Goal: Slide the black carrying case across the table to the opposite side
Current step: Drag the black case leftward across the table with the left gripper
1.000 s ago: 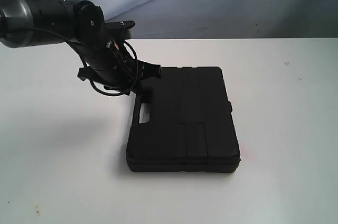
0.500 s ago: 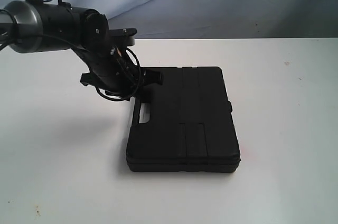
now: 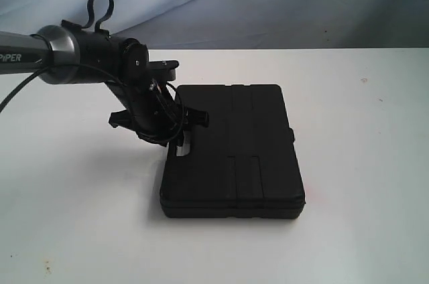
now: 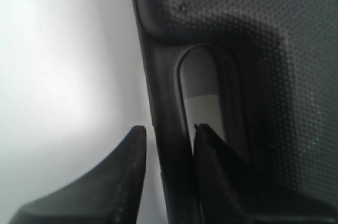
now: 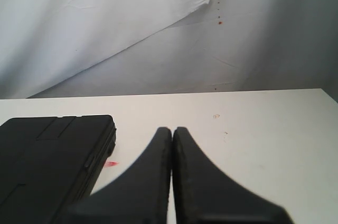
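Straddling the handle of the black case, our left pincer stands partly open, with broad white desk beyond the case's right edge.

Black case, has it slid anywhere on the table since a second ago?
No. The black case keeps the same spot set in from the far edge of the table.
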